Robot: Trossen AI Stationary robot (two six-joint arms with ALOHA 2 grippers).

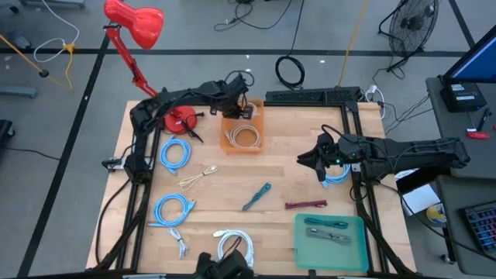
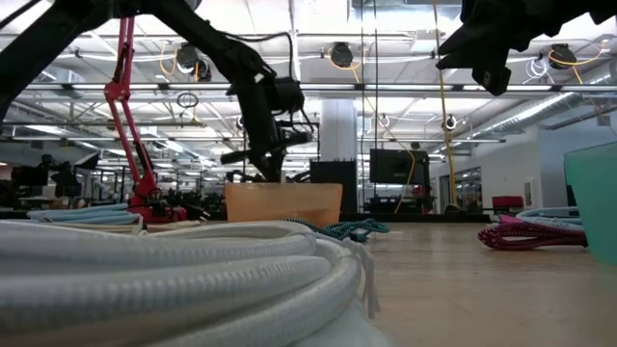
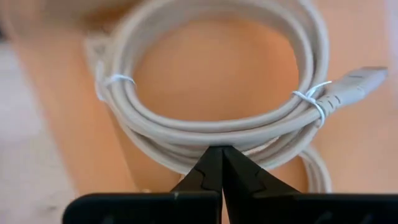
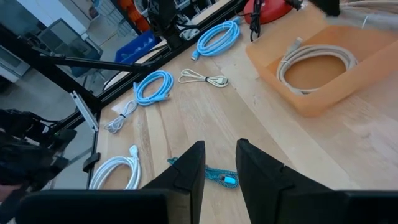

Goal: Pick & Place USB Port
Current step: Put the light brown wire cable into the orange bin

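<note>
Cable (image 1: 246, 137) coiled and beige lies inside the orange bin (image 1: 256, 116), which sits on the wooden table (image 1: 232, 182) toward twelve o'clock in the high view, just beside the base of the red desk lamp (image 1: 136, 25) at its nine o'clock. In the left wrist view a second beige coil (image 3: 217, 130) hangs over the bin, bound by two thin white ties, with its pale USB plug (image 3: 360, 81) sticking out at one side. The left gripper (image 1: 237, 106) hangs over the bin's far edge; its two dark fingers (image 3: 214, 171) are pressed together on this second coil, directly above the first. In the low view the left arm reaches down to the bin's rim (image 2: 282, 190). The right gripper (image 1: 322, 163) hovers off the table toward three o'clock, well apart from the bin, its fingers (image 4: 186, 171) parted by a narrow gap and holding nothing. Below it in the right wrist view lies a teal braided cable (image 4: 217, 176), which in the high view rests near the table's centre (image 1: 256, 196). A maroon cable (image 1: 305, 204) lies at its four o'clock, near a green tray (image 1: 298, 244) at five o'clock that holds a grey cable (image 1: 327, 230). Three light blue coils lie on the table, two at nine o'clock (image 1: 175, 153) (image 1: 172, 209) and one under the right arm (image 1: 336, 175). A small beige cable (image 1: 198, 177) lies between the two at nine o'clock, and a white coil (image 1: 235, 246) sits at six o'clock.
</note>
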